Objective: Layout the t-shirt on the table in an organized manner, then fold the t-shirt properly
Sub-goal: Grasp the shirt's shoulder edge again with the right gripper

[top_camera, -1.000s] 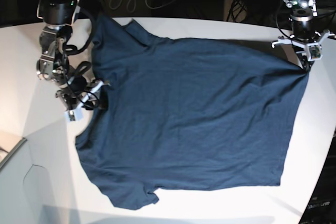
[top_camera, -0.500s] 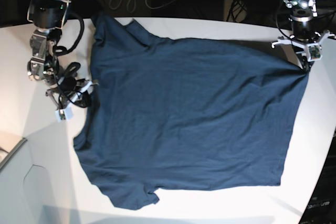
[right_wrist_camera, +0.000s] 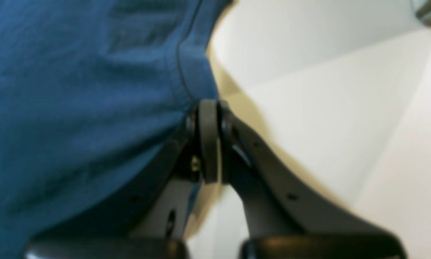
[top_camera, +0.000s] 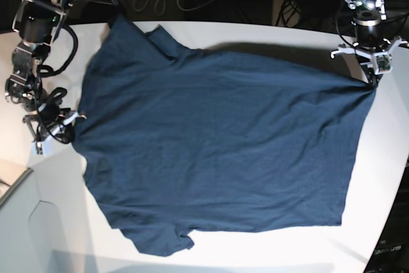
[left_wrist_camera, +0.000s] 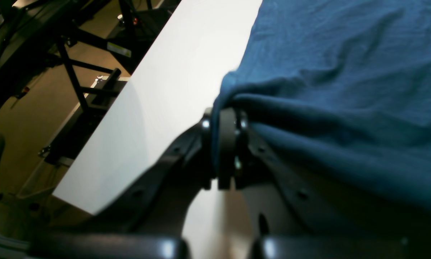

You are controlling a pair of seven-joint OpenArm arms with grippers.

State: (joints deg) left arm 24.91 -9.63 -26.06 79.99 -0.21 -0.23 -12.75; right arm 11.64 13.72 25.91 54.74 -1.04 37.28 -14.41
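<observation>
Bright overhead light; table [top_camera: 268, 33] glares white; right wrist view blurred, soft.

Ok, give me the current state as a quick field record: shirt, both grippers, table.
t-shirt: dark navy, spread flat, stretched between both arms
left gripper: shut on t-shirt corner near table edge
right gripper: shut on t-shirt edge at its collar seam
table: white, bare margins around the shirt
fold: not yet begun

The dark navy t-shirt [top_camera: 217, 145] lies spread nearly flat, slightly wrinkled, across the white table [top_camera: 390, 158].
</observation>
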